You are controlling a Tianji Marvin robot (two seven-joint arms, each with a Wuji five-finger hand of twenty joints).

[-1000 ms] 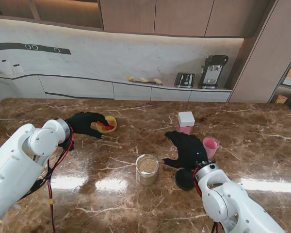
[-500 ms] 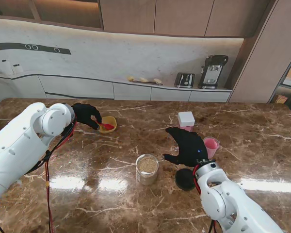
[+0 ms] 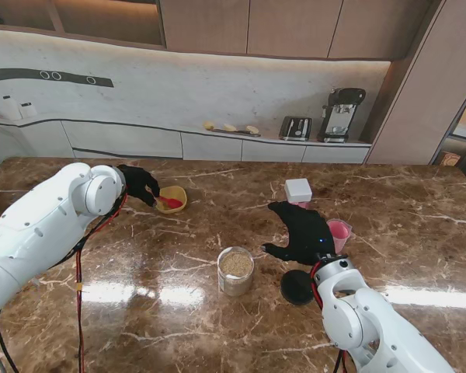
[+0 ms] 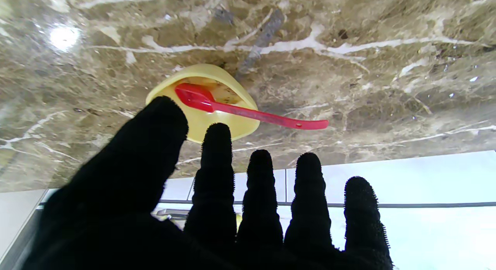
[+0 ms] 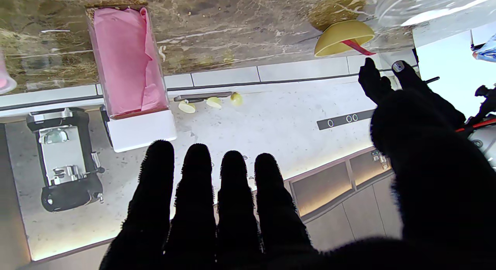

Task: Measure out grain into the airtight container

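A yellow bowl (image 3: 173, 199) sits on the marble table at the far left, with a red spoon (image 3: 169, 202) resting in it. The left wrist view shows the yellow bowl (image 4: 201, 103) and the red spoon (image 4: 248, 112), its handle sticking out over the rim. My left hand (image 3: 138, 183) hovers just left of the bowl, fingers spread, holding nothing. A clear jar of grain (image 3: 235, 270) stands in the middle, uncovered. Its black lid (image 3: 297, 287) lies to its right. My right hand (image 3: 301, 231) hangs open above the table between the jar and a pink cup (image 3: 338, 231).
A tall clear container with pink contents and a white lid (image 3: 297, 195) stands beyond my right hand; the right wrist view shows that pink container (image 5: 128, 64) too. A counter with a toaster (image 3: 296, 127) and a coffee machine (image 3: 340, 114) runs along the back wall.
My left hand has sunk a little and drawn back to the left from the yellow bowl; the spoon stays in the bowl. My right hand has barely shifted.
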